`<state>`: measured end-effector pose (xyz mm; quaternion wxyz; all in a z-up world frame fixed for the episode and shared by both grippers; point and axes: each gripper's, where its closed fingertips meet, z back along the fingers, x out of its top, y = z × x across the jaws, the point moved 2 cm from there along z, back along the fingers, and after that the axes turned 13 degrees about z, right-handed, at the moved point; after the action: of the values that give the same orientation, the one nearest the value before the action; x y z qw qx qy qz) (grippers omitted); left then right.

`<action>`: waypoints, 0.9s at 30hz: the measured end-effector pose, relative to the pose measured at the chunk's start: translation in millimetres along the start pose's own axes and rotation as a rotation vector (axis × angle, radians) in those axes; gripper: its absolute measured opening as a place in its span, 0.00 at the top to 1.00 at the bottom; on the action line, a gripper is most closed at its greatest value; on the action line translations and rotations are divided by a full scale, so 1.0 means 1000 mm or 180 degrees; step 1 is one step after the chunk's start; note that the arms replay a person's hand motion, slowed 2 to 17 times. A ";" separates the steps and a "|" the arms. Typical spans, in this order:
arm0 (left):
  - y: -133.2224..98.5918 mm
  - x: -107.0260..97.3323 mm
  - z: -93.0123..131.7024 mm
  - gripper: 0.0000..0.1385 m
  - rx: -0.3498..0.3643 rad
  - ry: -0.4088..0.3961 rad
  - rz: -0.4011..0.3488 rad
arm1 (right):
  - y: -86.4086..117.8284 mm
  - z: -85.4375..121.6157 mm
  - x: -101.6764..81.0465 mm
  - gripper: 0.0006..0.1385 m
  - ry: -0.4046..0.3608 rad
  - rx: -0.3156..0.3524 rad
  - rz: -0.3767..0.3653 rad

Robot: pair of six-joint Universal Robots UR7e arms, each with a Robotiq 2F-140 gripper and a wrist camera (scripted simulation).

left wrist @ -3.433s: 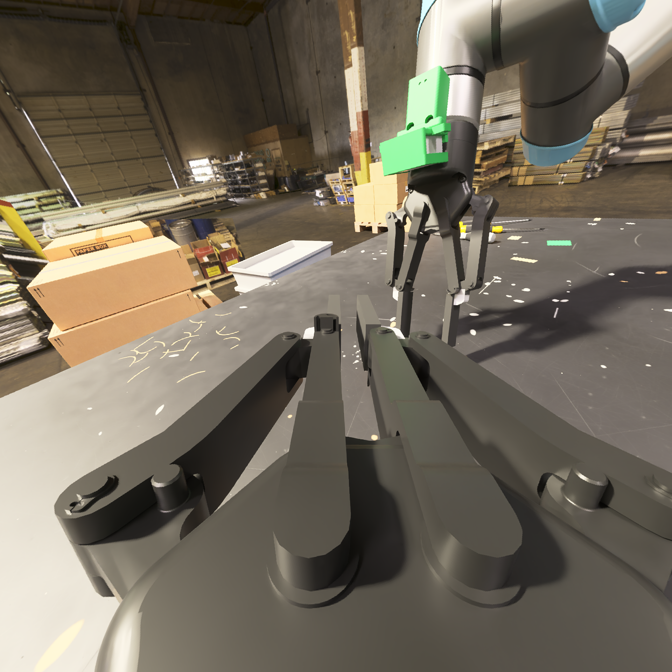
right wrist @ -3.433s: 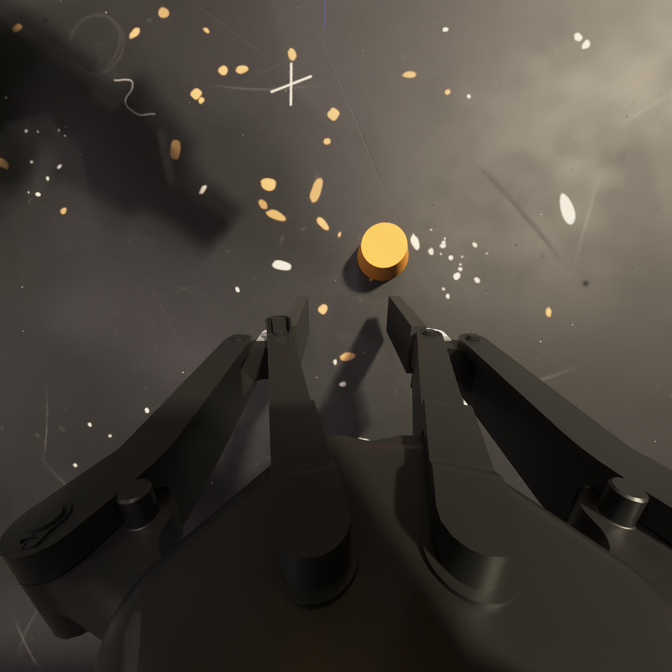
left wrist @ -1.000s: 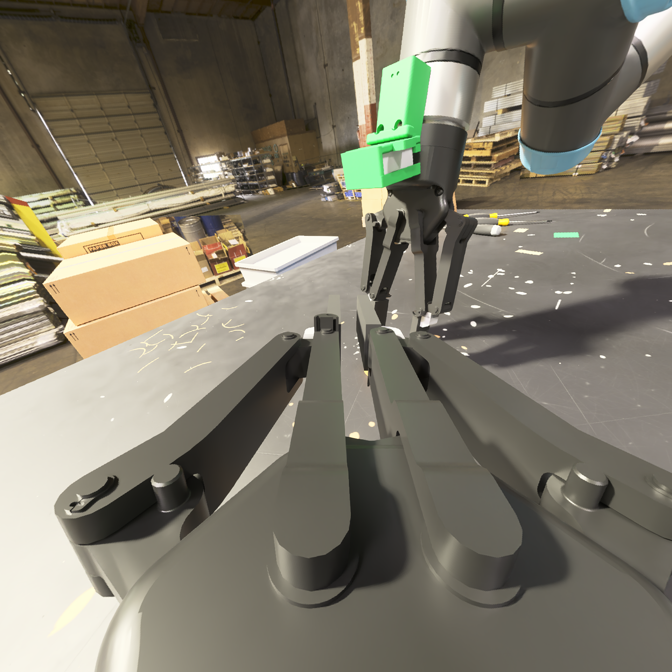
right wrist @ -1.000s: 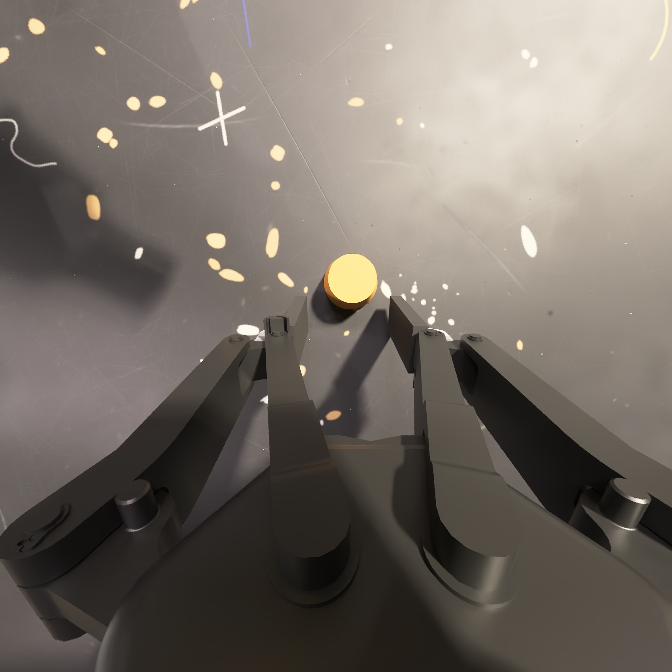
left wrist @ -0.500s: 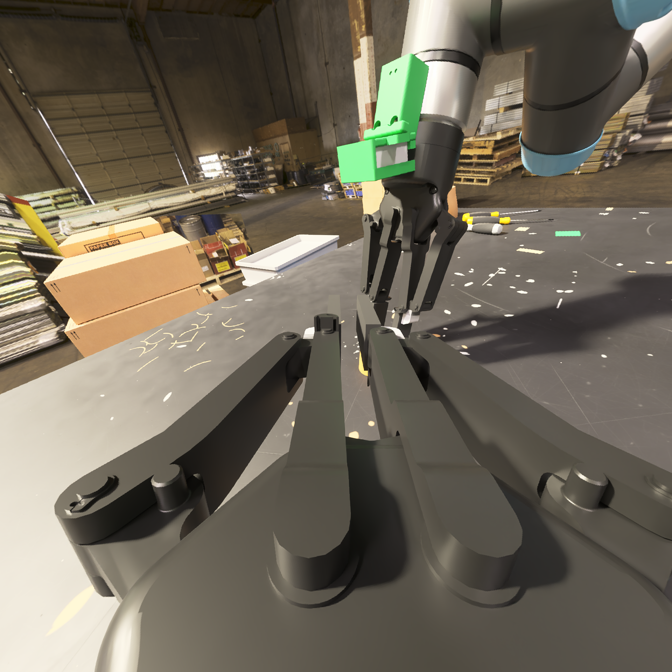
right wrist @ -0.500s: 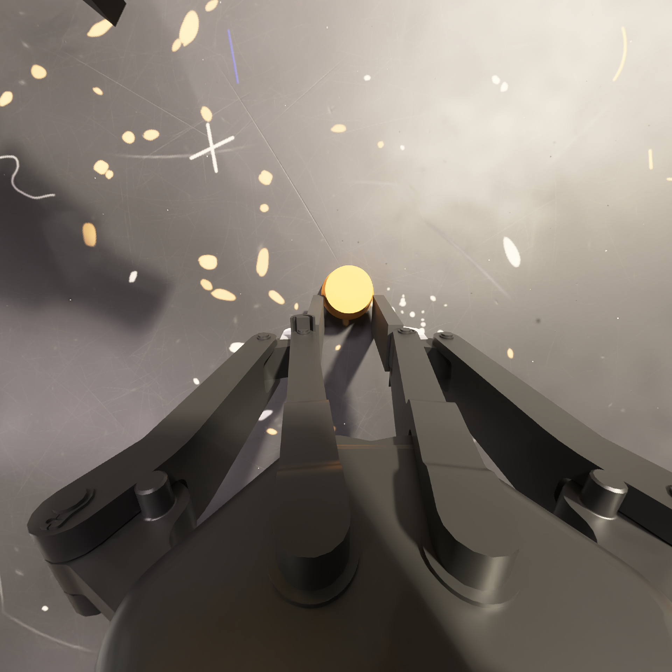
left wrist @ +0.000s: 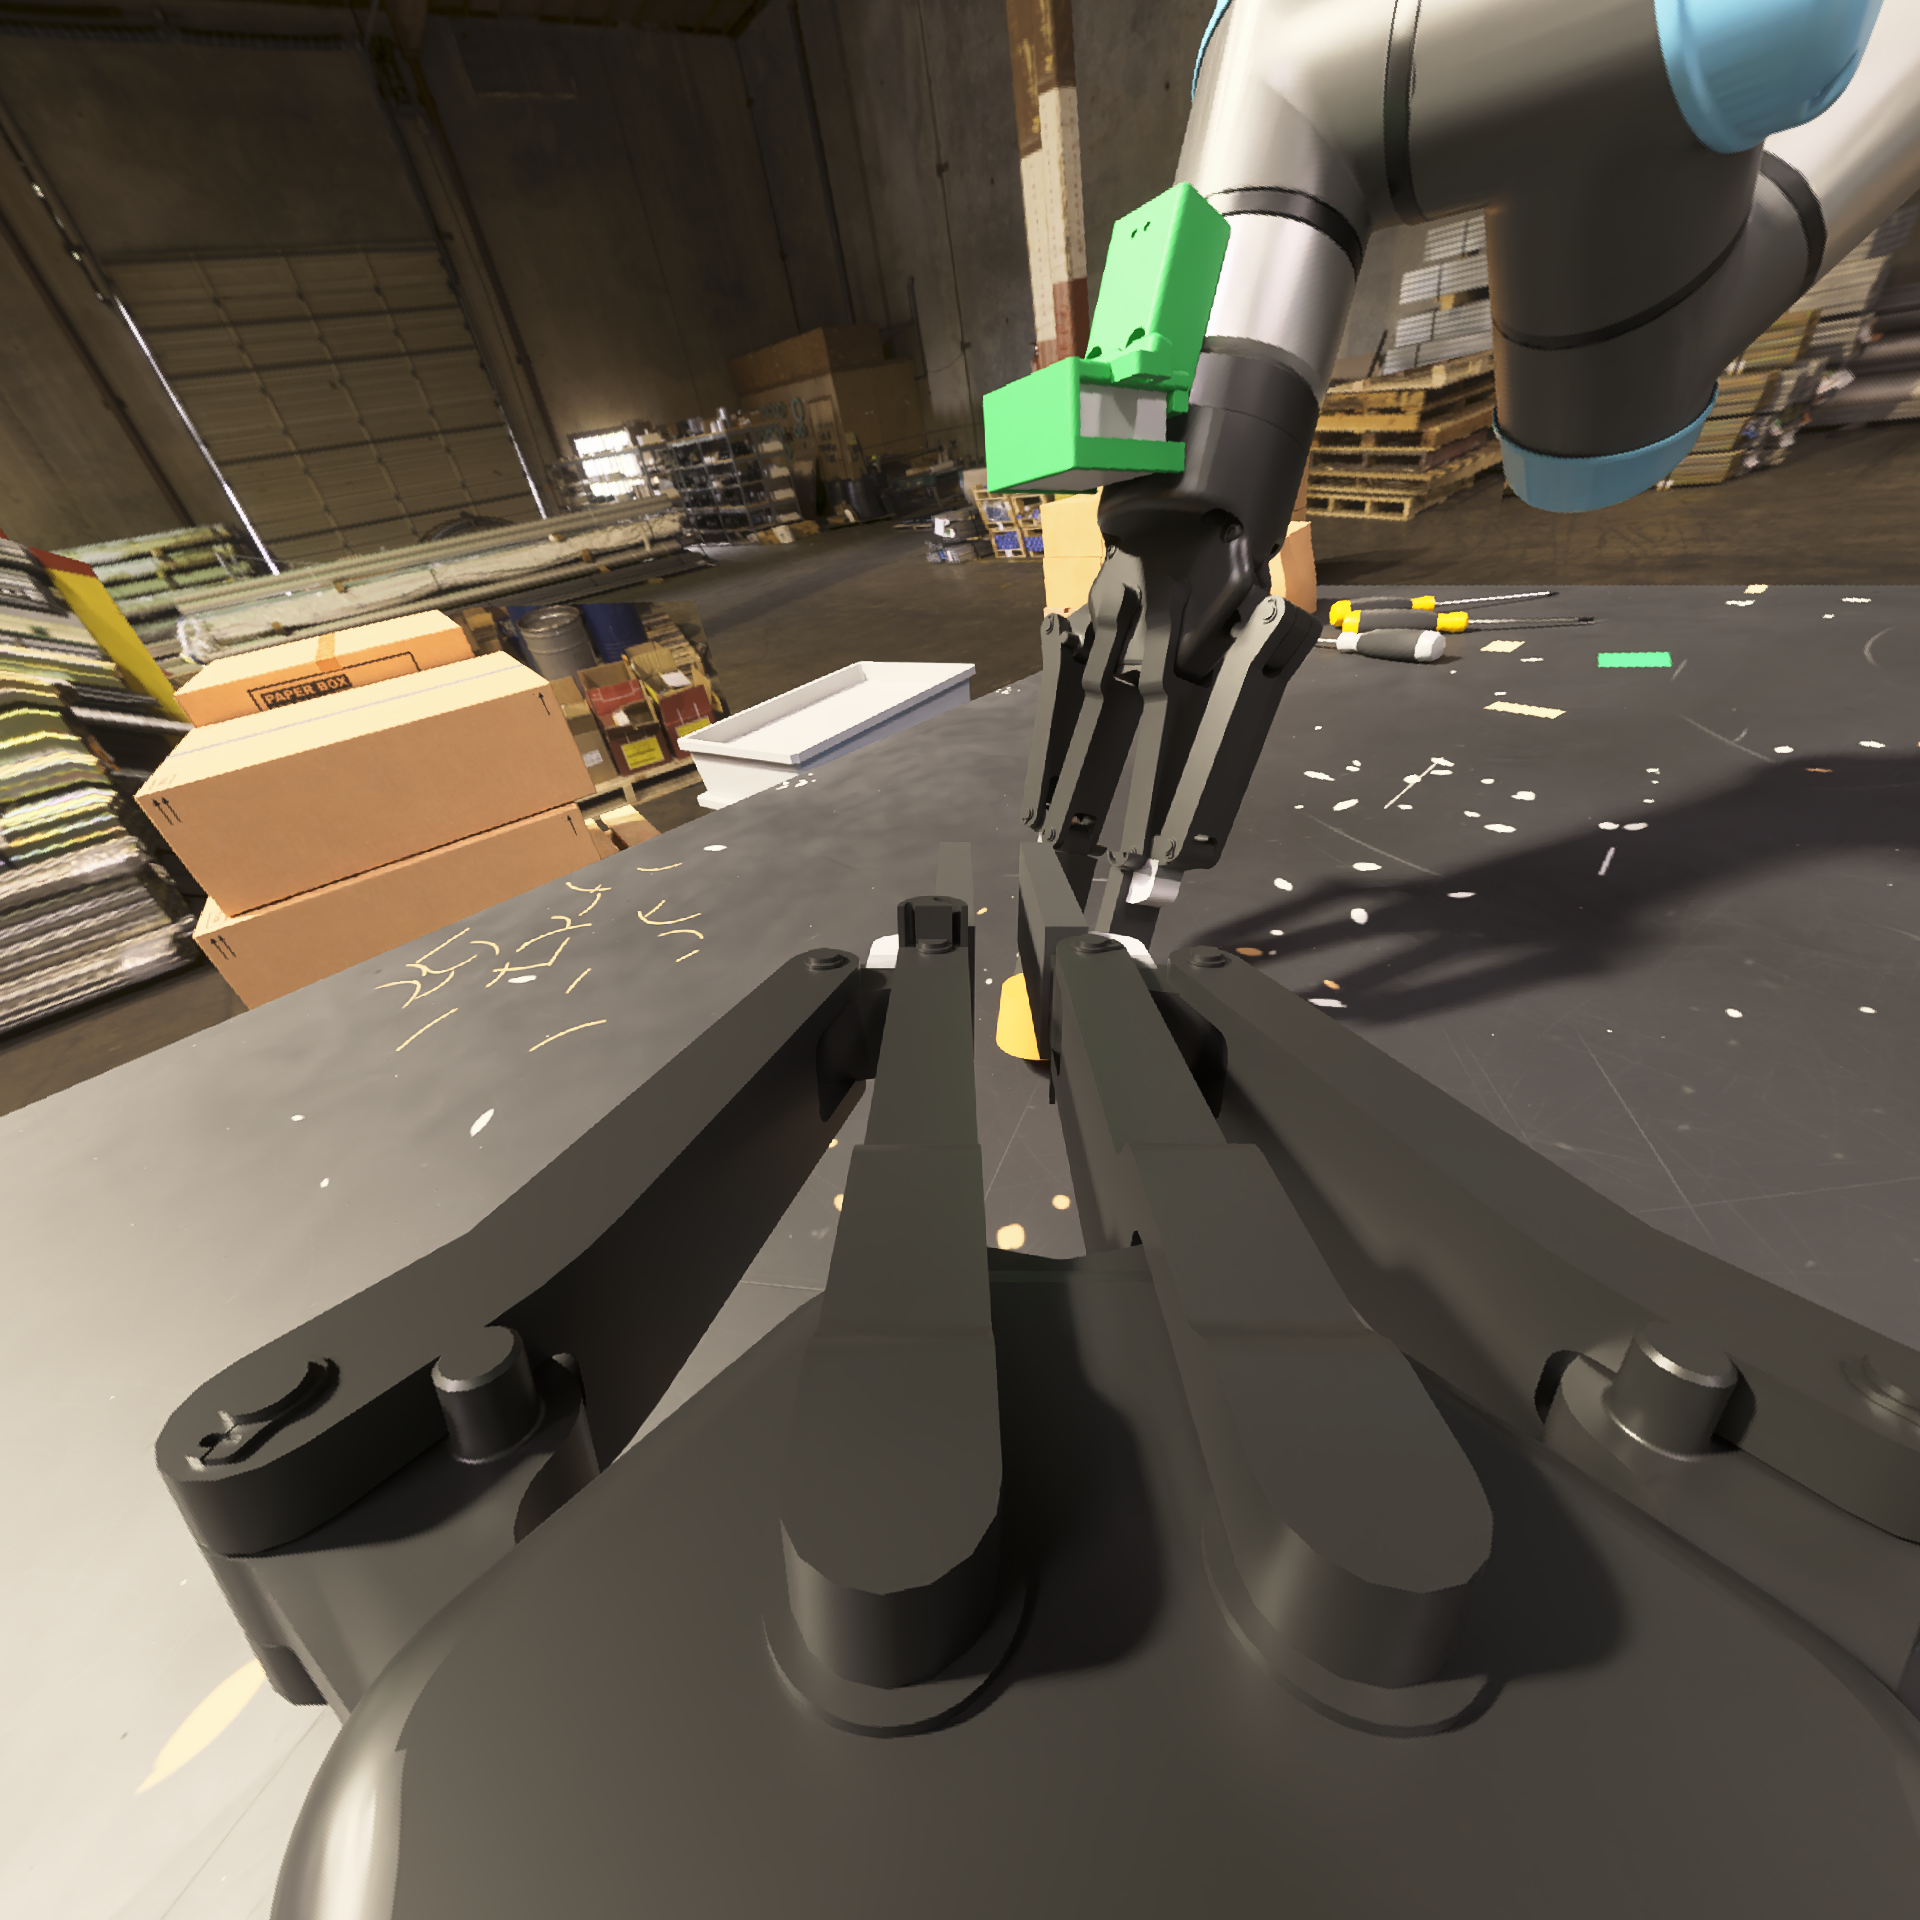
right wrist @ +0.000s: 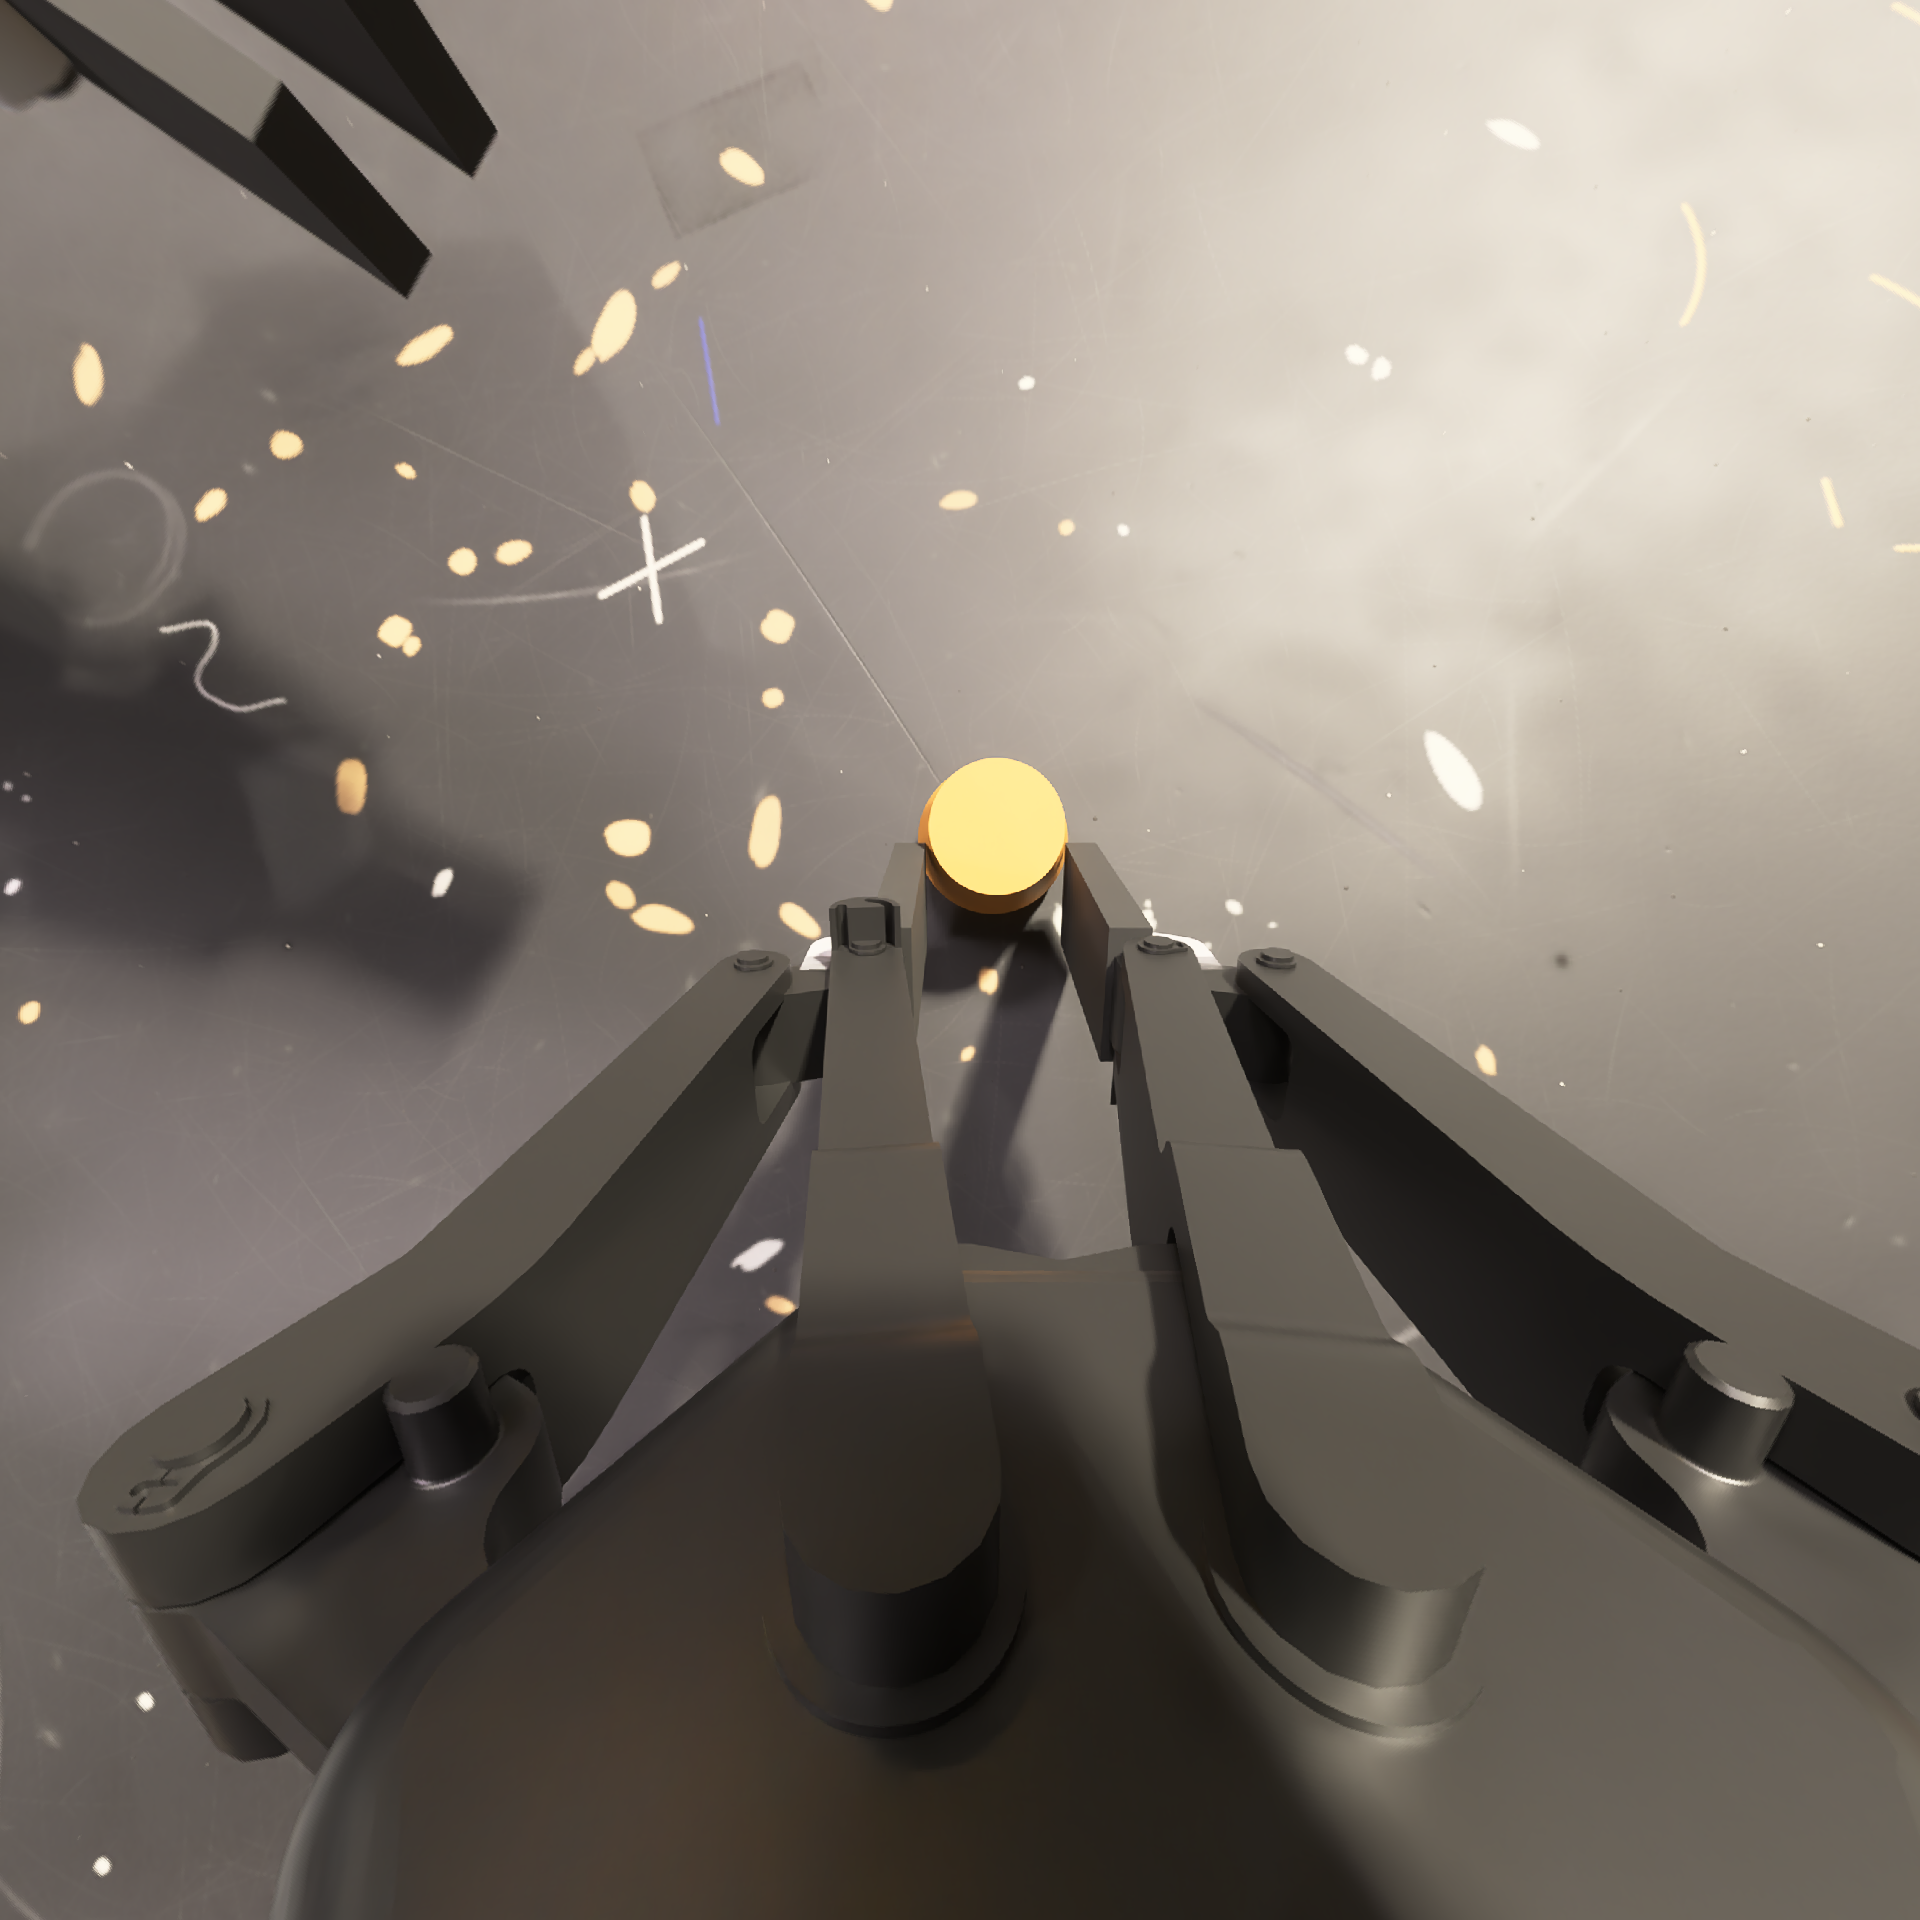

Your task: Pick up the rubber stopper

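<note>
The rubber stopper (right wrist: 995, 826) is a small orange-yellow cylinder. My right gripper (right wrist: 995, 873) is shut on it, one finger on each side, and holds it above the dark table (right wrist: 1455, 520). In the left wrist view the right gripper (left wrist: 1117, 914) points down at the table just beyond my left fingers, and a sliver of the stopper (left wrist: 1016, 1023) shows between them. My left gripper (left wrist: 992, 894) is shut and empty, low over the table. Its fingers (right wrist: 312, 156) show at the top left of the right wrist view.
A white tray (left wrist: 831, 717) sits at the table's far left edge. Screwdrivers (left wrist: 1392, 629) and a small green piece (left wrist: 1633, 659) lie at the back right. Cardboard boxes (left wrist: 364, 769) stand on the floor beyond the table's left edge.
My right gripper moved over the stopper, closed on it, and has risen with it. More of the table shows below now. My left gripper has stayed shut.
</note>
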<state>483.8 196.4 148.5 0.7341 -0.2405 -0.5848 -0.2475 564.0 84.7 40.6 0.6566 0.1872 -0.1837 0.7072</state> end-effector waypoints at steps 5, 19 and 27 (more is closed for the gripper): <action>0.000 -0.001 -0.001 0.91 0.0019 0.0011 -0.0004 | -0.001 0.003 0.004 0.75 -0.0162 0.0037 -0.0061; 0.000 -0.002 -0.005 0.91 0.0053 0.0052 -0.0028 | -0.008 0.011 0.008 0.75 -0.0534 0.0105 -0.0266; -0.003 -0.001 -0.008 0.91 0.0093 0.0079 -0.0103 | -0.014 0.017 0.009 0.75 -0.0749 0.0102 -0.0377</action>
<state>487.7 189.5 146.6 0.7407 -0.2172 -0.5829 -0.2537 577.3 84.9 60.6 0.6681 0.2898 -0.2367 0.6432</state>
